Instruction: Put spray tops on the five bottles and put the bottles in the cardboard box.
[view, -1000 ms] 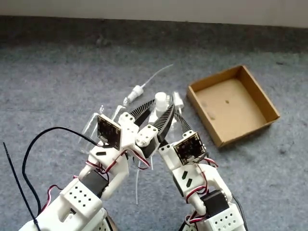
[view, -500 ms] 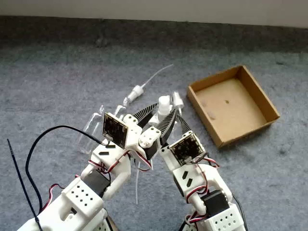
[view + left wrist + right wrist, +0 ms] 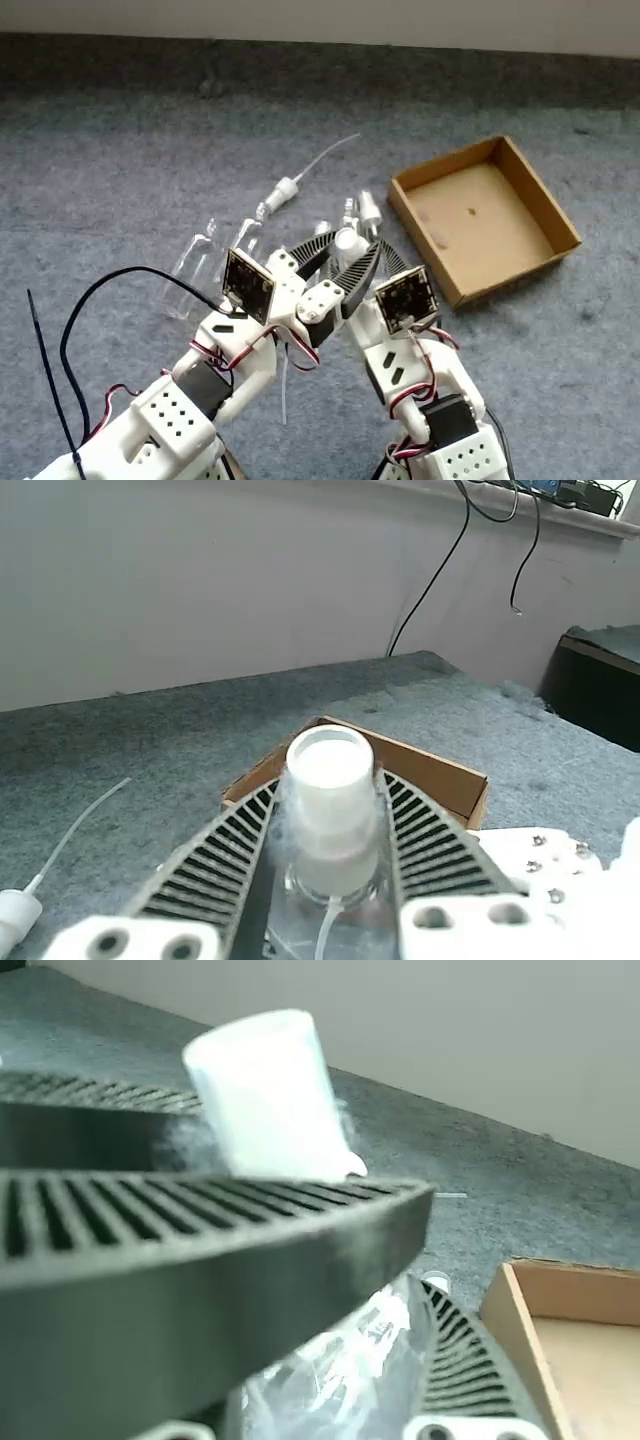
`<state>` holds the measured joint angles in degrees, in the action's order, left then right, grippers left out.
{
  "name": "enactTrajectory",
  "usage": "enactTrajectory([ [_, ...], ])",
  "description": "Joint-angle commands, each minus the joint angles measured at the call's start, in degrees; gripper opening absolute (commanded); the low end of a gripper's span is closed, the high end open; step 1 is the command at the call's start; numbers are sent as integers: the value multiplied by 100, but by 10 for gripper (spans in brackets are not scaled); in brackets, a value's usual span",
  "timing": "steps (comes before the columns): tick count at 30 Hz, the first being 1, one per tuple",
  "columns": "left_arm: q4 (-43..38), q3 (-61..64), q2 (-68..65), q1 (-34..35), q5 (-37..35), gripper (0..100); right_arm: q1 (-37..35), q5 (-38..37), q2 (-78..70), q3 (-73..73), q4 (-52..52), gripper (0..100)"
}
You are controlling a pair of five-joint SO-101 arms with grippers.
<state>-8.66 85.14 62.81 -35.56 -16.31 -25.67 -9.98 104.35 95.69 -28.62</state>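
right now the left arm's fingers (image 3: 220,850) are clenched on the white spray top (image 3: 330,770), and the right arm's fingers (image 3: 200,1230) clamp the clear bottle (image 3: 340,1370) under it. both are held up over the grey bench (image 3: 120,150), near the cardboard box (image 3: 505,282). other bottles (image 3: 195,262) and a loose spray top (image 3: 285,188) lie beside the arms.

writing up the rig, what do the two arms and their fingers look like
The left arm and right arm are white plastic with small holes. The fingers are black, curved and ribbed. Each wrist carries a dark square board; red wires and a long black cable trail off.
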Motion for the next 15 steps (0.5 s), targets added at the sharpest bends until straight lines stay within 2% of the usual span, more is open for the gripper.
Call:
enactTrajectory([
  [1, 88, -145, -84, -4, 79, 138, 207, -334, 119, 637, 40, 112],
  [4, 264, -136, -84, -4, 79, 246, 224, -360, 119, 646, 40, 112],
  [7, 545, -189, -75, -4, 79, 309, 224, -369, 119, 664, 48, 112],
  [11, 545, -189, 48, 277, 53, 329, 233, -343, 119, 673, 48, 112],
  [15, 765, -57, 1007, 453, 44, 329, 233, -343, 119, 673, 48, 112],
])
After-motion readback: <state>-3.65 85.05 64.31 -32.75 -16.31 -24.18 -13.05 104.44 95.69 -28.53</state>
